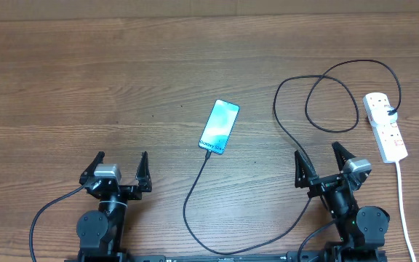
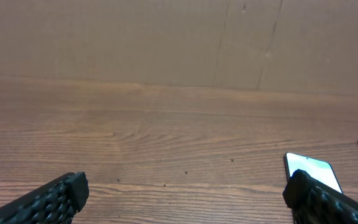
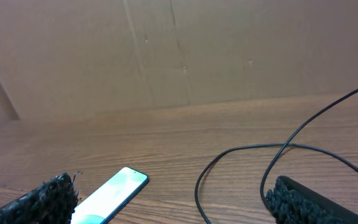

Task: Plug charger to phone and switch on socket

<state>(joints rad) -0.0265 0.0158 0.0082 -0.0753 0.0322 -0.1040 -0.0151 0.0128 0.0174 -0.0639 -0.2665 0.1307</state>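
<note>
Seemingly one step left: the charger [image 1: 194, 182] already meets the phone [image 1: 220, 126].
Overhead, the cable runs from the socket [image 1: 385, 127] at far right to the phone's near edge mid-table; I can't tell the switch's state. Left wrist view: the left gripper [image 2: 185, 186] is spread wide and holds nothing. Right wrist view: the right gripper [image 3: 169, 190] is likewise released, well apart from the socket.
</note>
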